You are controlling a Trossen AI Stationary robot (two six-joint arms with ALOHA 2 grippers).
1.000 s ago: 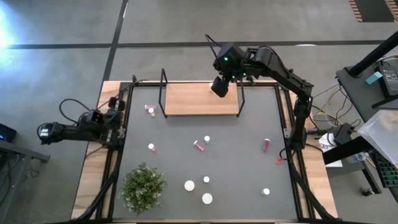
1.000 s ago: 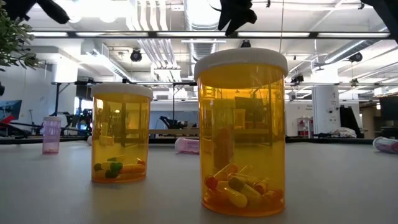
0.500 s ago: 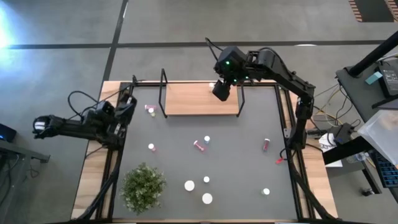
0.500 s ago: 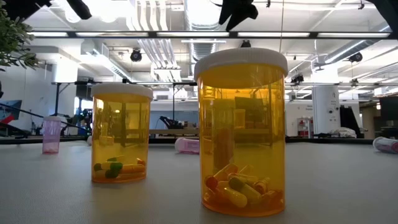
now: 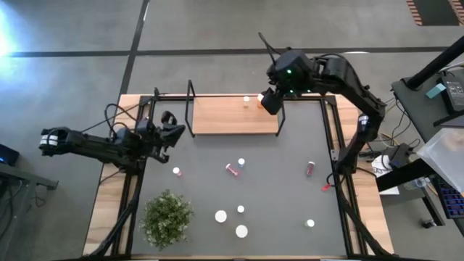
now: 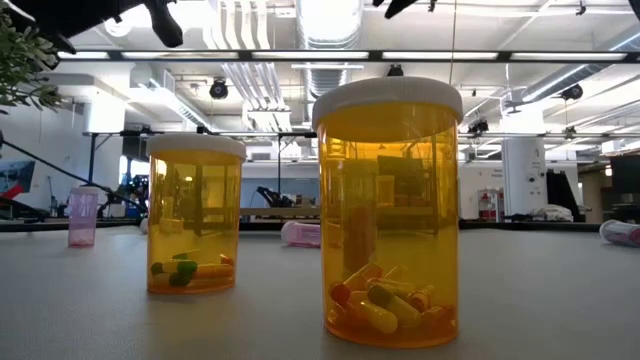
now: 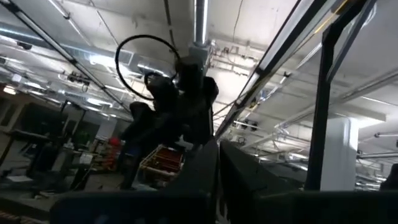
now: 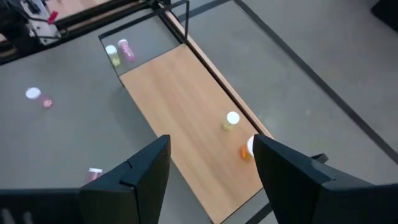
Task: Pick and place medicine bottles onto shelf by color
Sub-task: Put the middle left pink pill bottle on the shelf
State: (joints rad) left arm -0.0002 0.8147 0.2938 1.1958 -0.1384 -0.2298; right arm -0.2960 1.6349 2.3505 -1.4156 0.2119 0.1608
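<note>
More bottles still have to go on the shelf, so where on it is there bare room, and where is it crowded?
The shelf is bare from its left wire frame across most of the board. Only the back right corner is taken, by two small bottles, one orange, with the open right gripper above them. The left gripper is shut, left of the shelf.

The right arm reaches from the table's right side to its far edge, and the right gripper (image 5: pixel 269 99) hangs there with its two fingers (image 8: pixel 144 171) spread apart and nothing between them. The left arm stretches in high from the left side of the table, and the left gripper (image 5: pixel 172 127) is closed, its fingers pressed together, empty.
</note>
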